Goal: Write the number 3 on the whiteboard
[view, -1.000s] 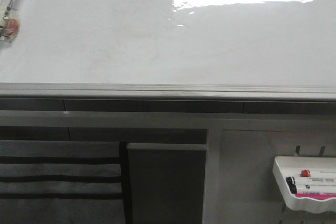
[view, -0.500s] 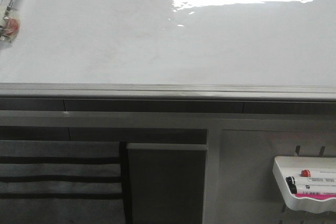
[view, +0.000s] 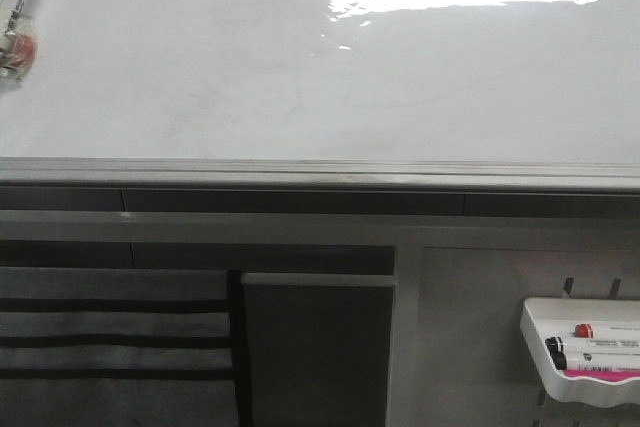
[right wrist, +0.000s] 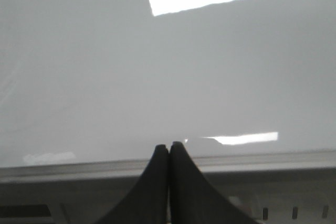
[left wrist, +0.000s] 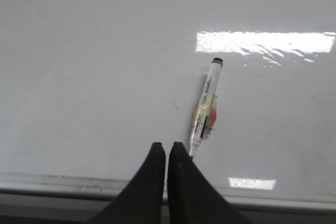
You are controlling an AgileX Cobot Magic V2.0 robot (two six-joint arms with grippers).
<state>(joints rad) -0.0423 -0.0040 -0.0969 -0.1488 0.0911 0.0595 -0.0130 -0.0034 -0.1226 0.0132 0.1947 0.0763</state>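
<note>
Nothing is being written on the whiteboard (view: pixel 200 67) yet; both grippers, left (left wrist: pixel 166 150) and right (right wrist: pixel 169 149), are sitting pinched together, empty, needing the marker (left wrist: pixel 206 106) lying nearby

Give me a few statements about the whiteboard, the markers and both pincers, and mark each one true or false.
1. A marker lies on the whiteboard. True.
2. The left pincer holds that marker. False: its jaws are shut on nothing, with the marker lying beside them.
3. The right pincer is wide open. False: its jaws are shut together.
4. A white tray below the board holds markers. True.
5. A large black 3 fills the board. False: no digit is visible.
</note>
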